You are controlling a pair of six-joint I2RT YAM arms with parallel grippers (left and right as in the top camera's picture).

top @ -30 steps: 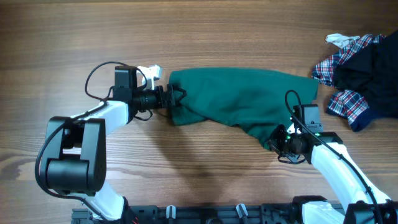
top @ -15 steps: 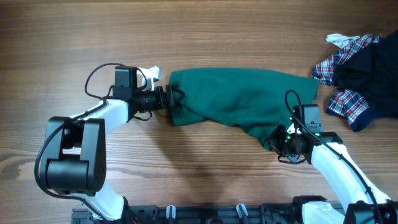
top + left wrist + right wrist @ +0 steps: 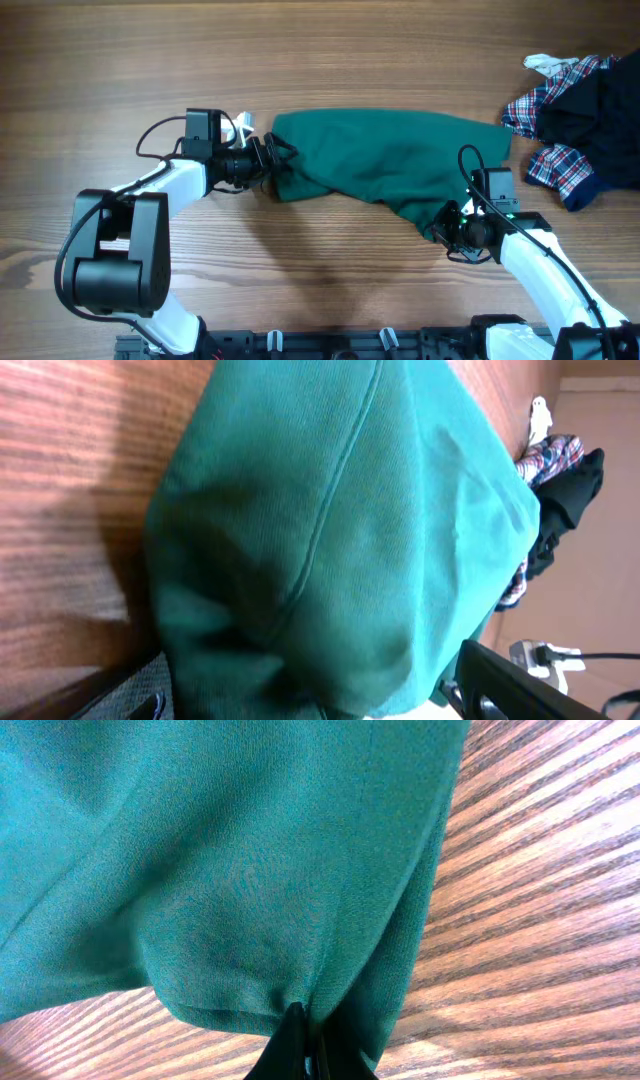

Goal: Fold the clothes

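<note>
The clothes (image 3: 390, 160) are one dark green garment lying bunched across the middle of the table. My left gripper (image 3: 275, 160) is at its left edge. In the left wrist view the jaws stand wide and the green cloth (image 3: 350, 530) bulges between the fingers of the gripper (image 3: 315, 685). My right gripper (image 3: 447, 228) is at the garment's lower right corner. In the right wrist view this gripper (image 3: 300, 1040) is shut on a pinched fold of the green cloth (image 3: 250, 860), which lies loosely on the wood.
A red-white-blue plaid shirt (image 3: 548, 165) and a dark navy garment (image 3: 600, 110) lie heaped at the right edge, with a white scrap (image 3: 545, 63) beside them. A small white piece (image 3: 243, 120) is part of the left gripper. Bare wood spans the far side and the front left.
My left gripper has slid a little toward me, still at the garment's left edge, and its jaws have narrowed slightly. The right arm and the cloth's right end have not moved.
</note>
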